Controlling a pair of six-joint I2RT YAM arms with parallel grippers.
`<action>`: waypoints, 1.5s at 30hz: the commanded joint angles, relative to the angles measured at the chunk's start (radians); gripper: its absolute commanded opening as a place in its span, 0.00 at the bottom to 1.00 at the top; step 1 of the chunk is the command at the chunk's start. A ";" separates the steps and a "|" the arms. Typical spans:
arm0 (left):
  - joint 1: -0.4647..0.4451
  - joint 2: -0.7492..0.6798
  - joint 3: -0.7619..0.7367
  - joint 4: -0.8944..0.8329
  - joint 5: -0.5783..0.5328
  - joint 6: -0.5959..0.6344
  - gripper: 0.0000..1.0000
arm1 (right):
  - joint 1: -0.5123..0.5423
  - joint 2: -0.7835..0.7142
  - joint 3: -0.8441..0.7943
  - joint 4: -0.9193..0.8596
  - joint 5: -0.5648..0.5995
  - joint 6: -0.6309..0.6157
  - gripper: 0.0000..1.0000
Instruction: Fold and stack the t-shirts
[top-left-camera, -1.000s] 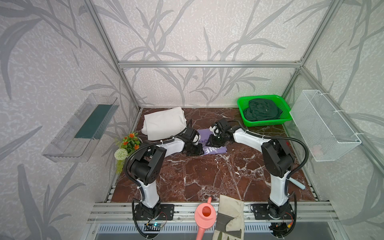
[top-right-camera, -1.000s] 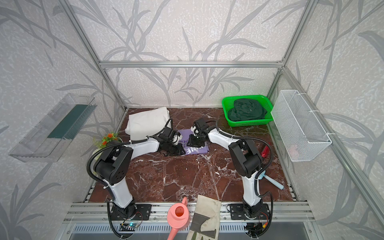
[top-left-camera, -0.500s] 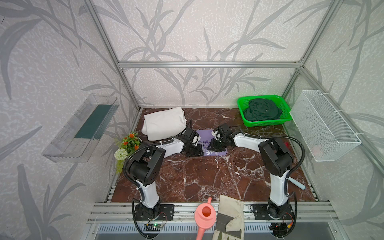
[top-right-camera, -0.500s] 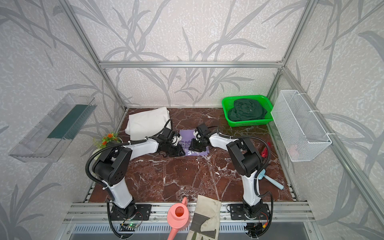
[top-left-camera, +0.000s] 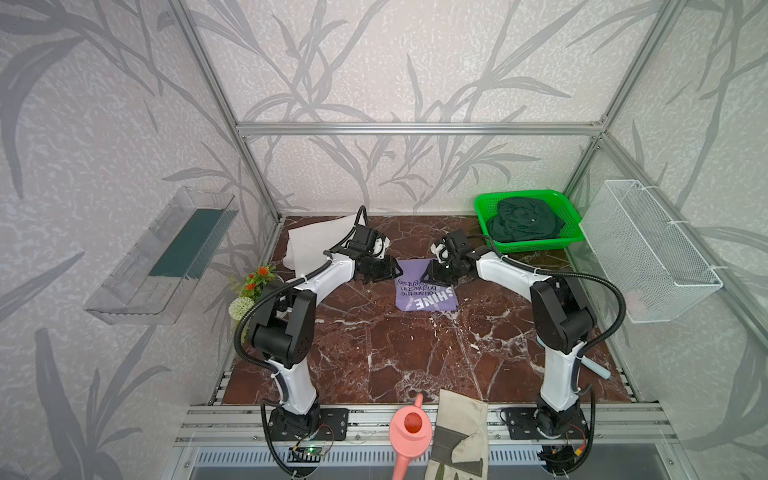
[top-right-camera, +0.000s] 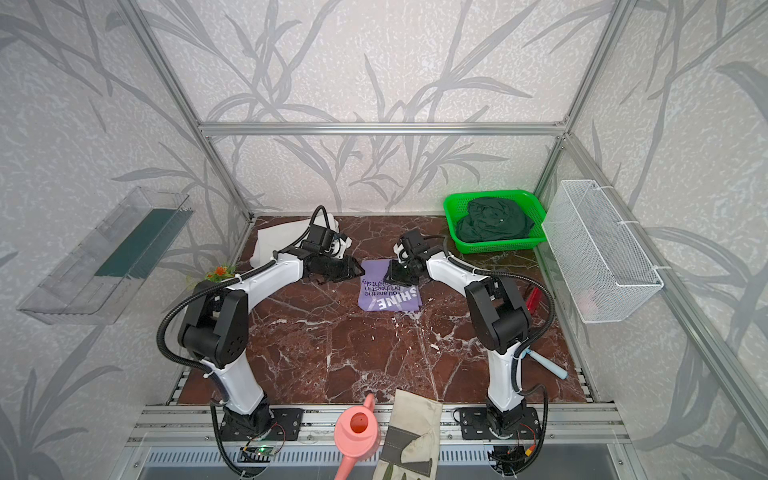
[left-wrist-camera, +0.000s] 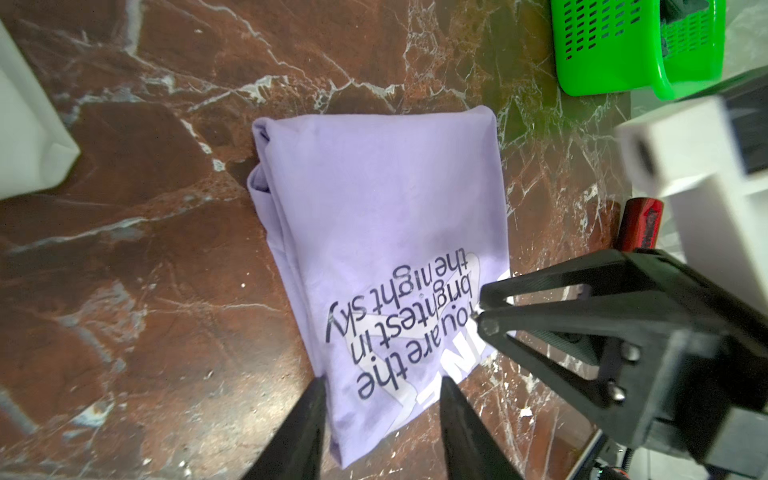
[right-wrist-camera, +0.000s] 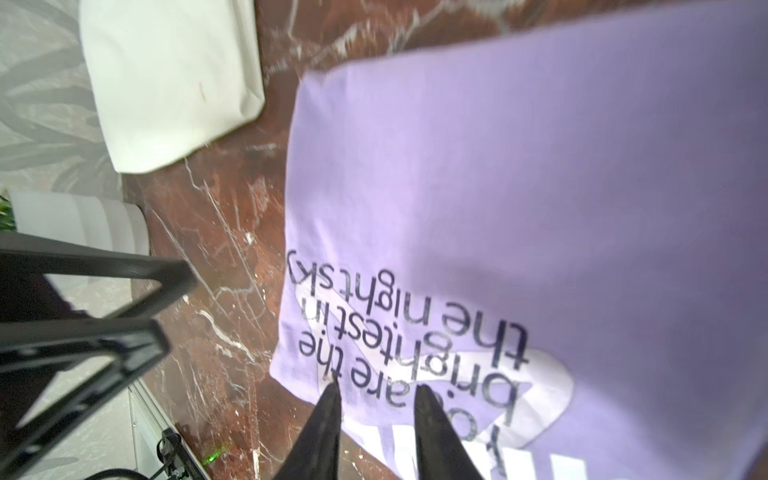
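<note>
The lavender t-shirt (top-left-camera: 426, 289) (top-right-camera: 388, 289) lies folded flat on the marble table, its "SHINE" print toward the front. My left gripper (top-left-camera: 398, 272) (left-wrist-camera: 384, 388) hovers at its far-left corner, jaws partly open over the cloth, gripping nothing. At its far-right corner, my right gripper (top-left-camera: 429, 276) (right-wrist-camera: 376, 388) has its jaws a little apart; the print shows flat between them. A folded white t-shirt (top-left-camera: 316, 245) (right-wrist-camera: 174, 83) lies at the back left. The dark green t-shirt (top-left-camera: 525, 220) sits crumpled in the green basket (top-left-camera: 573, 232).
A pink watering can (top-left-camera: 409, 432) and a beige-and-grey glove (top-left-camera: 459, 436) lie on the front rail. Flowers (top-left-camera: 253, 286) stand at the left edge. A wire basket (top-left-camera: 648, 249) hangs on the right wall, a clear shelf (top-left-camera: 166, 257) on the left. A red-handled tool (top-right-camera: 534, 297) lies beside the right arm.
The left jaws have spread wider and let go of the lavender shirt, which now lies flat. Both grippers have drawn back toward the shirt's far edge.
</note>
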 joint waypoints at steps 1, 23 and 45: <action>0.008 0.062 0.030 -0.053 -0.018 -0.011 0.48 | -0.052 0.025 0.039 -0.041 0.010 -0.045 0.32; 0.008 0.248 0.055 0.003 0.073 -0.138 0.51 | -0.163 0.211 0.082 -0.011 -0.026 -0.057 0.32; -0.004 0.230 0.251 -0.193 -0.055 -0.054 0.00 | -0.171 -0.154 -0.169 0.081 0.014 -0.139 0.71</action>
